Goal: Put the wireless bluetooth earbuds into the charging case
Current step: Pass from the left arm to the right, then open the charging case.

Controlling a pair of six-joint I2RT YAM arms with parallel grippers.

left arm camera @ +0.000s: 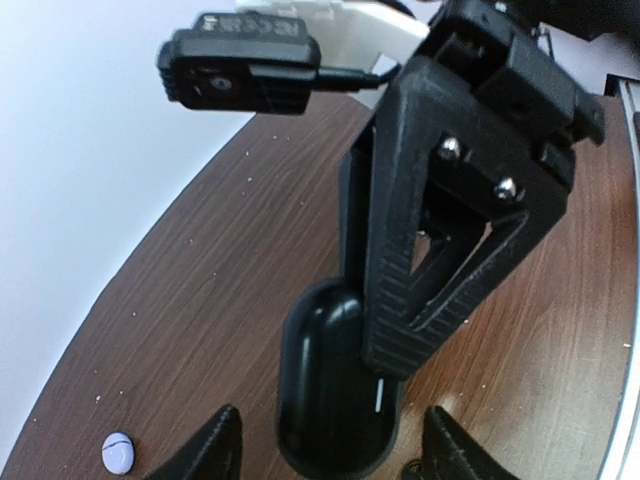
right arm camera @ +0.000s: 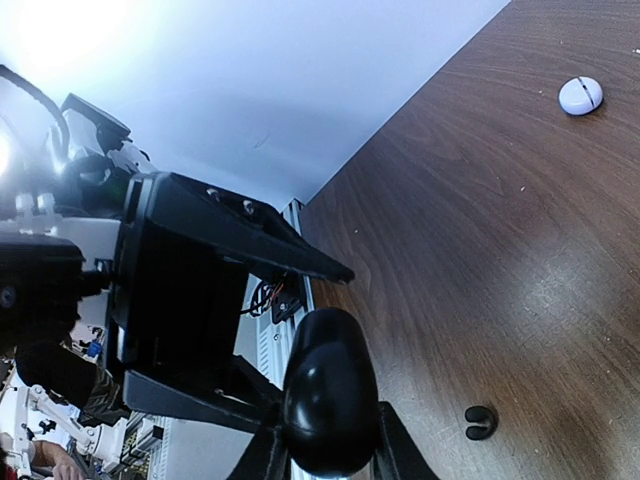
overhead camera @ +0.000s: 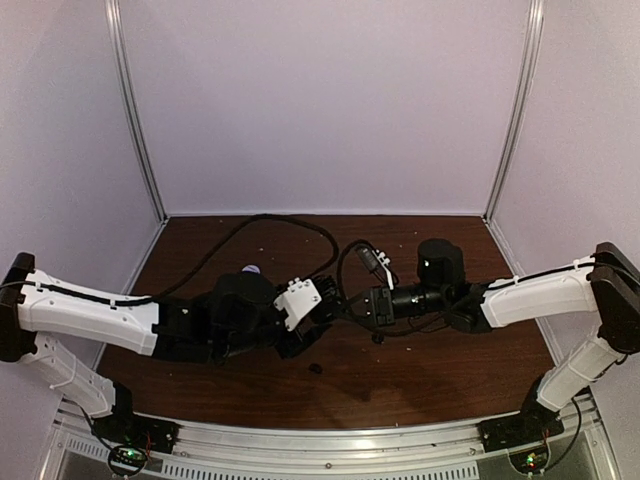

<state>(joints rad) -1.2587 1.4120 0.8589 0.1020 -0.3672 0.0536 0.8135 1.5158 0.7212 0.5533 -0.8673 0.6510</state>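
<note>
1. Right jaws grip the black charging case point(right arm camera: 330, 390), which looks closed.
2. Left jaws spread wide, empty.
3. One black earbud point(right arm camera: 480, 422) lies on the surface point(right arm camera: 480, 230); nothing appears inserted yet.

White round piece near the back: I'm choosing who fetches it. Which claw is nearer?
Left. The white round piece lies close beside the left claw; the right claw, gripping the black case, sits farther away.

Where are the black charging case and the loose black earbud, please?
black charging case point(right arm camera: 330, 385): right wrist view, middle of its glossy shell.
black earbud point(right arm camera: 480, 422): right wrist view, its centre.
</note>
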